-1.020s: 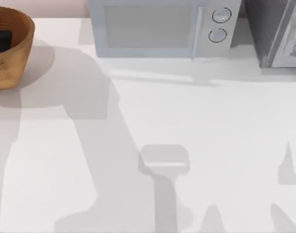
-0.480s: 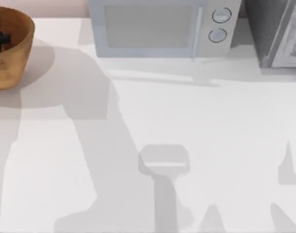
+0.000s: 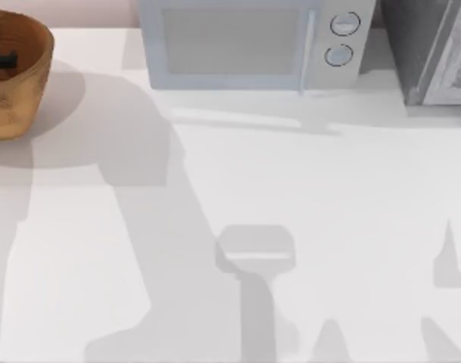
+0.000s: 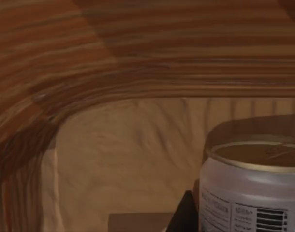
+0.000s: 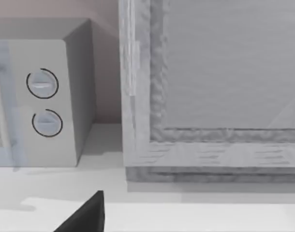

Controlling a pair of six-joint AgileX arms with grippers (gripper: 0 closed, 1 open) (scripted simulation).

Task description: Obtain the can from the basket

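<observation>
The can (image 4: 251, 186) stands upright inside the basket (image 4: 138, 63), its pale gold top and white side with printed label showing close up in the left wrist view. Behind it the basket's ribbed orange-brown wall curves around, and the lighter floor of the basket lies beside the can.

Just beside the can's lower side in that view sits a dark finger tip (image 4: 186, 215) of the left gripper. From above, the left gripper (image 3: 0, 62) is a small dark shape down inside the basket (image 3: 23, 91), at the far left edge of the table (image 3: 306, 227). Whether its fingers are spread or pressed together I cannot tell, and whether they touch the can cannot be made out either.

The basket sits at the back left corner of the table. To its right, along the back edge, stands a pale microwave (image 3: 249, 41) with two round knobs (image 3: 342, 38) on its right side. Further right, at the back right corner, is a grey cabinet-like box (image 3: 434, 49).

The right wrist view looks toward the microwave (image 5: 41, 96) and the grey box (image 5: 210, 87); a dark finger tip (image 5: 87, 215) of the right gripper shows at the edge, and I cannot tell how its fingers stand.
</observation>
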